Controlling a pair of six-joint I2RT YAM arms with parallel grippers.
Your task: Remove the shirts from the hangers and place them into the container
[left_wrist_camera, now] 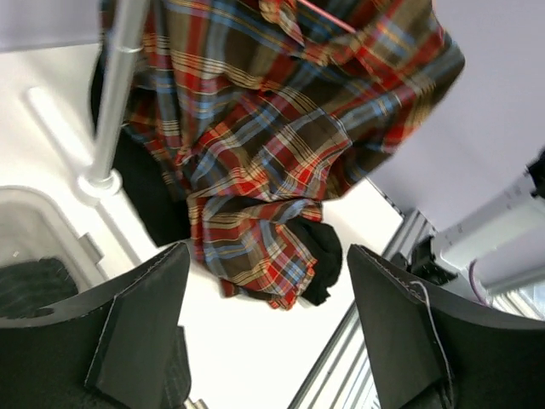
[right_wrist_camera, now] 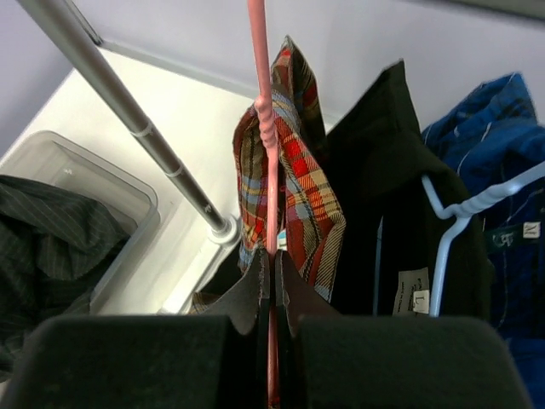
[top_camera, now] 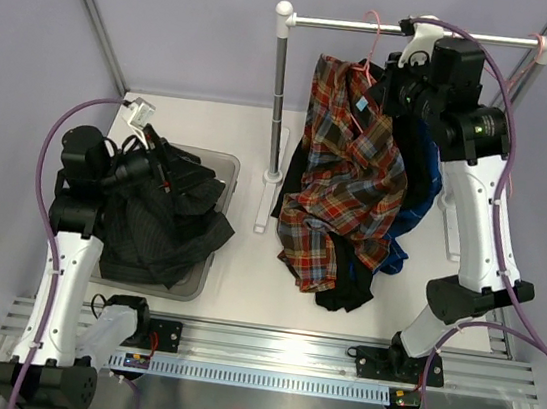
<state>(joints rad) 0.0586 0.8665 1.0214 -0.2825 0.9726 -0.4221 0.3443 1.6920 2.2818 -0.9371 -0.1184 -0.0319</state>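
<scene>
Pink hanger (right_wrist_camera: pixel 268 128) is clamped between right fingers (right_wrist_camera: pixel 243 298) in wrist view, grip unclear overhead; left fingers (left_wrist_camera: pixel 136 341) apart.

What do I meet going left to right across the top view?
Pinstriped shirt in the container → rail post → plaid shirt → blue shirt → right arm.

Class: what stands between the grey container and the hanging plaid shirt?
The rail stand's grey upright post, clearest in the top view.
</scene>
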